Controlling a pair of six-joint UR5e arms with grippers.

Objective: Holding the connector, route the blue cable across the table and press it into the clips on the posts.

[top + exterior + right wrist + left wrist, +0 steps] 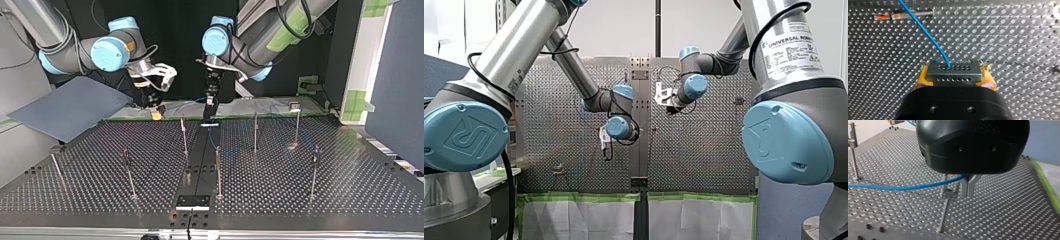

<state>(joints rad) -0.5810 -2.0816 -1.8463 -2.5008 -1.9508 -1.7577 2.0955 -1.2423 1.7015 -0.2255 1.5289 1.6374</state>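
In the right wrist view my right gripper (954,73) is shut on a grey metal connector (953,71), its yellow pads (921,78) on either side. The blue cable (923,27) leaves the connector's top face and runs away over the perforated table. In the left wrist view my left gripper (968,187) is shut on the blue cable (898,187), its metal fingers just to the right of a post's clip (948,193). In the top view both grippers hang near the table's far edge: my right gripper (157,113) at the left, my left gripper (209,111) at the middle.
Several thin posts stand across the table, such as one post (184,136) near the middle and another post (255,131) right of it. A black rail (197,167) runs down the table's centre. A blue-grey panel (70,107) lies at the top view's left.
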